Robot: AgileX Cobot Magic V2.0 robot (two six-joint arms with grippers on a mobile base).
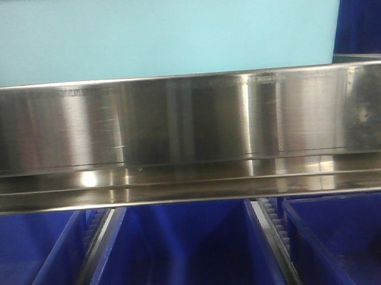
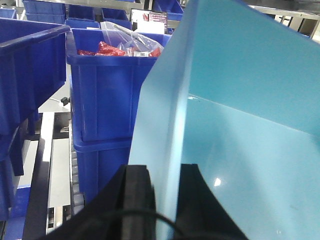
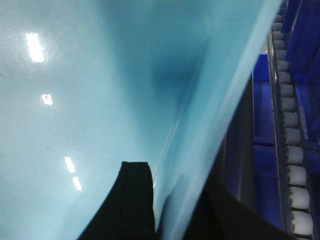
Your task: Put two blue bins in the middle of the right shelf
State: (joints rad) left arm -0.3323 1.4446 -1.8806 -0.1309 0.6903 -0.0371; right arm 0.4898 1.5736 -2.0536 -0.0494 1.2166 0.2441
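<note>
A pale blue bin (image 1: 161, 31) fills the top of the front view, directly above the wide brushed-steel front rail (image 1: 177, 118) of the right shelf middle. I cannot tell whether it touches the rail. My left gripper (image 2: 165, 175) is shut on the bin's side wall (image 2: 170, 110), one black finger on each face. My right gripper (image 3: 172, 187) is shut on the opposite wall (image 3: 210, 115), with the bin's smooth inside (image 3: 90, 80) to its left. A roller track (image 3: 290, 150) runs along the right edge of the right wrist view.
Dark blue bins (image 1: 182, 249) sit in a row on the tier under the rail, divided by roller strips (image 1: 278, 233). Left of the held bin, dark blue bins (image 2: 110, 85) are stacked; the upper one holds a clear bag of red items (image 2: 120, 42). Another dark bin (image 2: 25, 65) juts in at far left.
</note>
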